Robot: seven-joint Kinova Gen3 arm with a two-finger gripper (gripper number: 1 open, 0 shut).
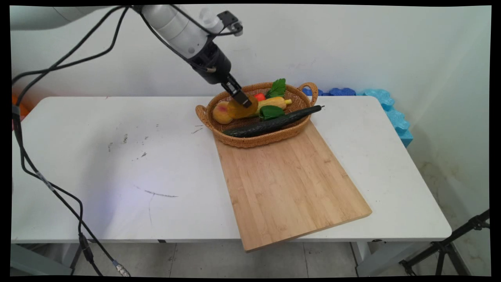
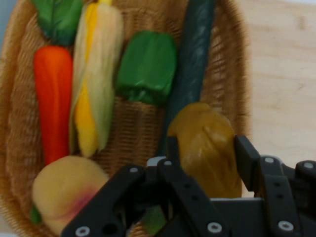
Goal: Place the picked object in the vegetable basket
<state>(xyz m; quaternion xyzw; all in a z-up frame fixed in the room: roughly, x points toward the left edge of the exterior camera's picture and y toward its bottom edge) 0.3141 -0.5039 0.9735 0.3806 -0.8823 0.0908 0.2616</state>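
My black gripper (image 1: 242, 101) (image 2: 207, 148) is shut on a brownish-yellow bulb-shaped vegetable (image 1: 239, 109) (image 2: 207, 145), an onion by its look, held just above the wicker basket (image 1: 250, 140) (image 2: 136, 131). In the basket lie a peach (image 1: 221, 113) (image 2: 66, 190), a carrot (image 1: 260, 96) (image 2: 52, 101) with green leaves (image 1: 277, 88), an ear of corn (image 1: 275, 103) (image 2: 96, 74), a green pepper (image 1: 271, 112) (image 2: 147, 66) and a long dark cucumber (image 1: 274, 123) (image 2: 192, 54) that sticks out over the right rim.
The basket stands on the far end of a bamboo cutting board (image 1: 285, 180) that overhangs the table's near edge. Blue foam pieces (image 1: 387, 107) lie behind the table's right corner. A tripod leg (image 1: 446, 246) stands at the lower right. Black cables (image 1: 47, 180) hang at the left.
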